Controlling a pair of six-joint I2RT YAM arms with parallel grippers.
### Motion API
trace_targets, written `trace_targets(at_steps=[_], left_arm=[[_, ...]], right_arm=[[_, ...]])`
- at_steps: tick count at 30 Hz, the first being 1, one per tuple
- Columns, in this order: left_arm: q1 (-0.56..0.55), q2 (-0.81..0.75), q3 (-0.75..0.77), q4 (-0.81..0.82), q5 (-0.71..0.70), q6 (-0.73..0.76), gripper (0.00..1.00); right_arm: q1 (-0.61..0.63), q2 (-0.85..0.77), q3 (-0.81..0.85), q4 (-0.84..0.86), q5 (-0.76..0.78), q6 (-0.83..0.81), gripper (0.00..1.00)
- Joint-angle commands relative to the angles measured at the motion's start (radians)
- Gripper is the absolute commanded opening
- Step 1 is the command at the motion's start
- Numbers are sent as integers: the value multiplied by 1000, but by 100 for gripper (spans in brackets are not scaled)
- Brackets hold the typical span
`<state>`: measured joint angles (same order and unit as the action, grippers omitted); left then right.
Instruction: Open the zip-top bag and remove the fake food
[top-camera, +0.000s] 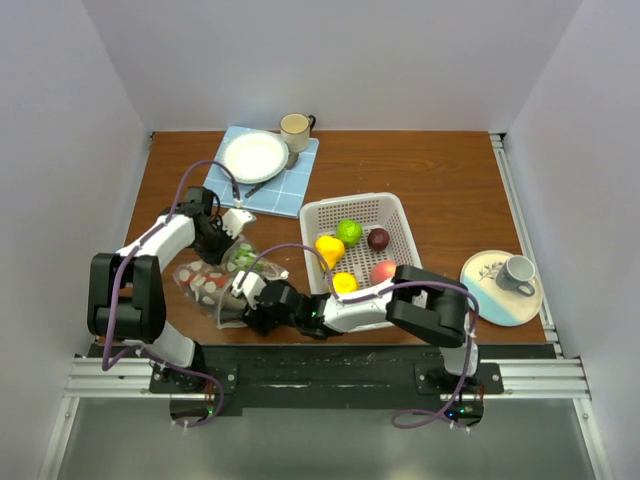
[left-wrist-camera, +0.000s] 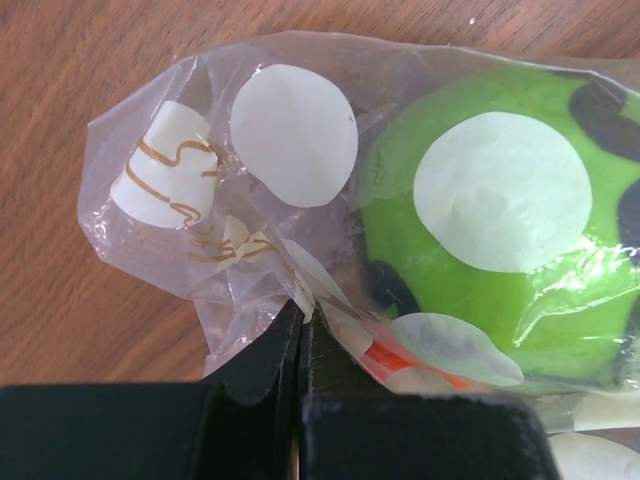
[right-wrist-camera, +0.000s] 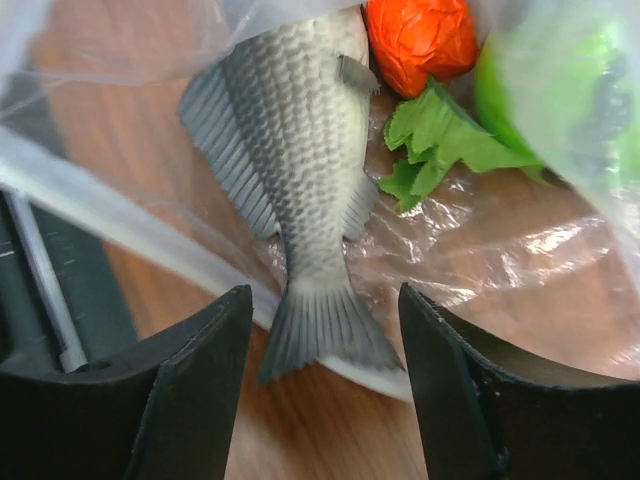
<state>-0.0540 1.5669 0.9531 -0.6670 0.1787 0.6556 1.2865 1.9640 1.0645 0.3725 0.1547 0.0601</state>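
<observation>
Zip-top bag (top-camera: 205, 283) just left of white basket (top-camera: 398, 218), left gripper (left-wrist-camera: 300, 315) pinched tight on its plastic, right gripper (right-wrist-camera: 325, 300) spread open over tail of grey fish (right-wrist-camera: 290, 170), more fake food (top-camera: 348, 232) inside basket.

The clear, white-dotted zip-top bag (left-wrist-camera: 300, 130) holds a grey scaled fish (right-wrist-camera: 290, 150) and green, black-marked fruit (left-wrist-camera: 470, 300).
</observation>
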Motion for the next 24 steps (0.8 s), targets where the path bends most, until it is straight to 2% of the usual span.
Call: trace_targets(at_steps=[1, 12, 15, 19, 24], left_arm=[[-1, -4, 6, 21, 10, 9, 0], [-1, -1, 12, 20, 4, 16, 0], [-1, -2, 9, 20, 4, 18, 0], [-1, -2, 4, 24, 2, 21, 0], [-1, -1, 9, 29, 7, 18, 0]], right_arm=[[2, 33, 67, 112, 97, -54, 66], [0, 156, 167, 138, 105, -8, 63], [0, 162, 154, 132, 82, 21, 56], [0, 142, 108, 120, 63, 59, 36], [0, 79, 29, 117, 42, 86, 22]])
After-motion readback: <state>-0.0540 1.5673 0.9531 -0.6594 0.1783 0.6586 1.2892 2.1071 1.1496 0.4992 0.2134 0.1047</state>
